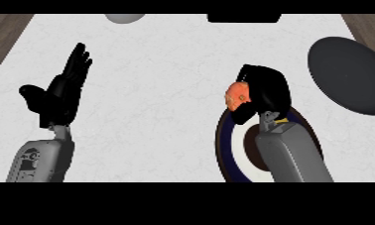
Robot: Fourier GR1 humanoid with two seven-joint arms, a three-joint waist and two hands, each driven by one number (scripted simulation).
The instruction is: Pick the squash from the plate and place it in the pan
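An orange squash [236, 96] shows at the left side of my right hand [265, 90], whose black fingers are curled round it just above the far rim of the plate. The plate [228, 144] is round, dark blue rimmed with a white inner ring, and my right forearm covers much of it. A dark grey pan [344, 73] lies at the right edge of the counter, up and to the right of the hand. My left hand [64, 90] rests open at the left, fingers straight and pointing up.
A grey rounded object [124, 18] sits at the counter's far edge, left of centre. A black block [244, 18] is at the far edge to its right. Wooden floor shows past both far corners of the white counter.
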